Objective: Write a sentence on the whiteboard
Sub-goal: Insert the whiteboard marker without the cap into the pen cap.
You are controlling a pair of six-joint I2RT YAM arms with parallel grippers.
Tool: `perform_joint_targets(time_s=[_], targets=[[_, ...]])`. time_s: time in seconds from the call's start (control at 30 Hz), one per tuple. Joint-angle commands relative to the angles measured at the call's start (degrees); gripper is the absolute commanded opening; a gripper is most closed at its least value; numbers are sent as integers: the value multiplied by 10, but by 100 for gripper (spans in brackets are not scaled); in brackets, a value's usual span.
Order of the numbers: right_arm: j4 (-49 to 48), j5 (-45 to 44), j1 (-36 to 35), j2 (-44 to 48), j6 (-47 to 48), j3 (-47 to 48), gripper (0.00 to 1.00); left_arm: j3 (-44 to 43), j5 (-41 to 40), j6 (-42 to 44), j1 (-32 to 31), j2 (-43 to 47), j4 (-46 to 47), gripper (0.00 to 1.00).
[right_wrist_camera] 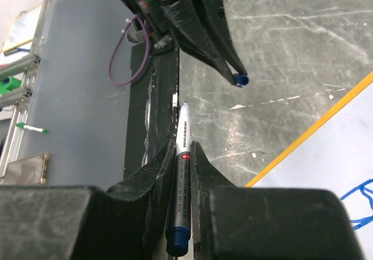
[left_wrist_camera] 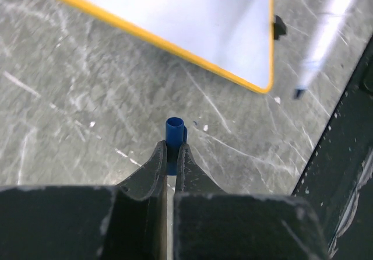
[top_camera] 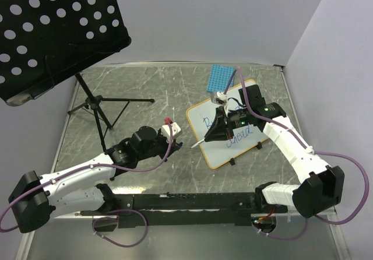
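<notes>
The whiteboard (top_camera: 245, 111) lies at the right of the table, white with a yellow rim (left_wrist_camera: 175, 43). Part of the sentence (top_camera: 207, 120) shows on it in blue cursive, with a second line (top_camera: 240, 136) below; my right arm covers the rest. My right gripper (right_wrist_camera: 183, 146) is shut on a grey marker (right_wrist_camera: 180, 184), whose uncapped tip (top_camera: 194, 145) points off the board's left edge over the table. My left gripper (left_wrist_camera: 171, 146) is shut on the marker's blue cap (left_wrist_camera: 175, 130) just left of the board, a short way from the marker tip.
A black perforated music stand (top_camera: 52, 27) on a tripod (top_camera: 96, 105) fills the back left. A small blue studded plate (top_camera: 221, 76) lies behind the whiteboard. A black rail (top_camera: 186, 201) runs along the near edge between the arm bases.
</notes>
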State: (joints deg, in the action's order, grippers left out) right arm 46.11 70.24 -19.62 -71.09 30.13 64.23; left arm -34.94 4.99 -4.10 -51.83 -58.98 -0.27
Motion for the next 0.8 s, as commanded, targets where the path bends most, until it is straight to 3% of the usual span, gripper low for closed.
perform_joint_targets(time_s=[0.0, 0.4, 0.77], targets=[[-3, -18, -18, -9, 17, 31, 0, -29, 44, 57, -16, -8, 26, 1], [-31, -78, -35, -31, -9, 34, 0, -56, 54, 74, -45, -26, 16, 1], [-29, -75, -36, -28, -10, 41, 0, -51, 50, 75, -48, -32, 10, 1]])
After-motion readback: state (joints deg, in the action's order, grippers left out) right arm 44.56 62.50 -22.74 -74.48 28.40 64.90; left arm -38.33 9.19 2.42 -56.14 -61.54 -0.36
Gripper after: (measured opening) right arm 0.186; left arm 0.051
